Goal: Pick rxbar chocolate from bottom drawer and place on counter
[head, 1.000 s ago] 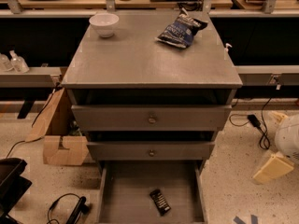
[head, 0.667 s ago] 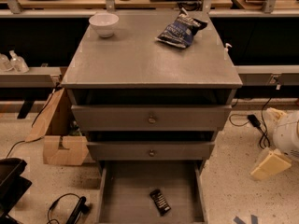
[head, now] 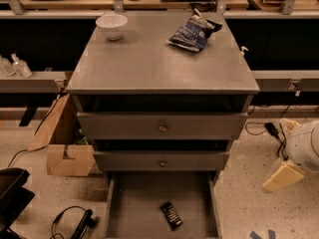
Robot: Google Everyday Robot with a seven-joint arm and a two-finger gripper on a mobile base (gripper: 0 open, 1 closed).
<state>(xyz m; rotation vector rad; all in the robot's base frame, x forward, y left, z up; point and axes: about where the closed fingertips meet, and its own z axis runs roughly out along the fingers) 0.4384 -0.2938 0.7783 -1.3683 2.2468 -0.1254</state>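
Note:
The rxbar chocolate [head: 171, 215] is a small black bar with white lettering. It lies flat on the floor of the open bottom drawer [head: 134, 208], right of the middle and towards the front. The grey counter [head: 149, 63] tops the cabinet above it. My gripper [head: 282, 176] is low at the right edge of the view, beside the cabinet and above the speckled floor. It is well right of the drawer, apart from the bar, and holds nothing that I can see.
A white bowl [head: 111, 25] stands at the counter's back left and a dark blue chip bag [head: 192, 32] at its back right. Two shut drawer fronts with round knobs [head: 162, 127] sit above the open drawer. A cardboard box [head: 65, 148] and cables [head: 75, 223] lie on the floor to the left.
My gripper has edged slightly to the left at the right side of the view. The bar, drawer and counter items have not moved.

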